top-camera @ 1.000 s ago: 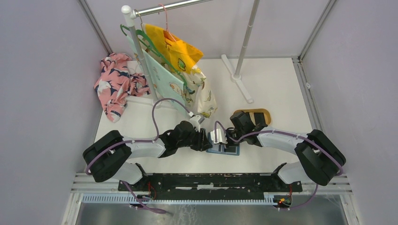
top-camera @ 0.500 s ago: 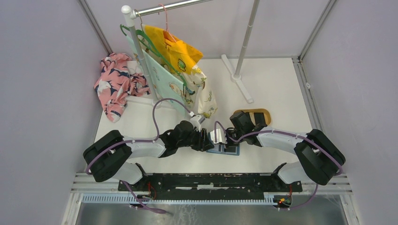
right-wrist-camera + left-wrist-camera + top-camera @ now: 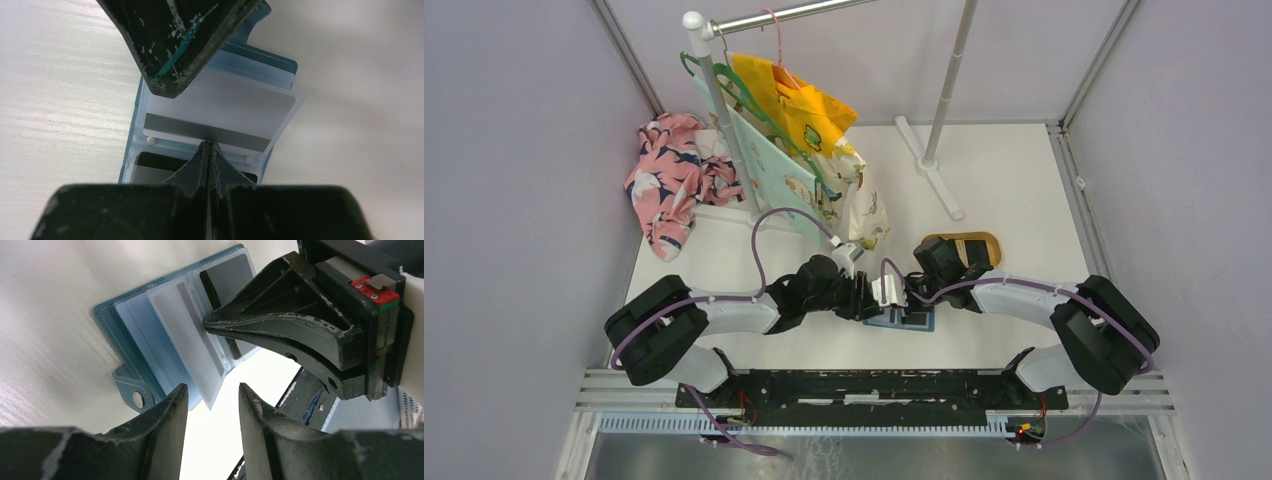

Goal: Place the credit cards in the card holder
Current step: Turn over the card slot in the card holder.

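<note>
Card holder (image 3: 150, 335) lies open on the white table (image 3: 45, 340), front-centre, between the 2 grippers. Teal cover is underneath, clear sleeves fan upward, and the snap tab (image 3: 132, 396) is on the side nearest the left gripper. 1 sleeve holds a pale card (image 3: 192, 325) with a grey stripe. The sleeve beyond it shows a dark card (image 3: 227, 280). Right gripper (image 3: 206, 323): jaws closed together, nothing in them, tip down on the sleeves at the fold. Left gripper (image 3: 211, 390): fingers parted, nothing clamped. The free edge of the pale card's sleeve is just at the gap, contact unclear. Tan tray (image 3: 972, 245) sits behind the right arm, apart from the holder. Clothes rack (image 3: 715, 100) stands back left.
</note>
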Robot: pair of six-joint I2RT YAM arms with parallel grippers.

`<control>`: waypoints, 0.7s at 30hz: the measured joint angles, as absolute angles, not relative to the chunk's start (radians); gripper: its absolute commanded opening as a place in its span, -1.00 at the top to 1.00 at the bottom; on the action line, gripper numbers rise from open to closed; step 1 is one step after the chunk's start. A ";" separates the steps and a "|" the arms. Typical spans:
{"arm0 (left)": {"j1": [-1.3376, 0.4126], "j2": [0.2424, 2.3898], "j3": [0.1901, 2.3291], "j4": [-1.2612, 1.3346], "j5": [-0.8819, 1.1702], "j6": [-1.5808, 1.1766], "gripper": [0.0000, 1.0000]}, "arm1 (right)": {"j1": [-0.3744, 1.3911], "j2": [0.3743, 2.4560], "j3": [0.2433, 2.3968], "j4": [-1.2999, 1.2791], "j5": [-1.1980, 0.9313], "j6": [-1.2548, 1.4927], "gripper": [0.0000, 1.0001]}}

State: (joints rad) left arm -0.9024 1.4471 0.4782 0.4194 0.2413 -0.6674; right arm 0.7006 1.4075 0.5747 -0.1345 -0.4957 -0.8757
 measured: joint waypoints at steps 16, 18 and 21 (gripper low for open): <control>-0.902 1.520 0.495 0.458 0.292 -0.671 0.07 | 0.701 1.409 0.575 -0.135 -0.496 -0.875 0.96; -0.902 1.530 0.495 0.476 0.305 -0.681 0.07 | 0.701 1.409 0.575 -0.135 -0.496 -0.875 0.95; -0.902 1.539 0.495 0.500 0.327 -0.690 0.07 | 0.701 1.409 0.575 -0.135 -0.495 -0.872 0.91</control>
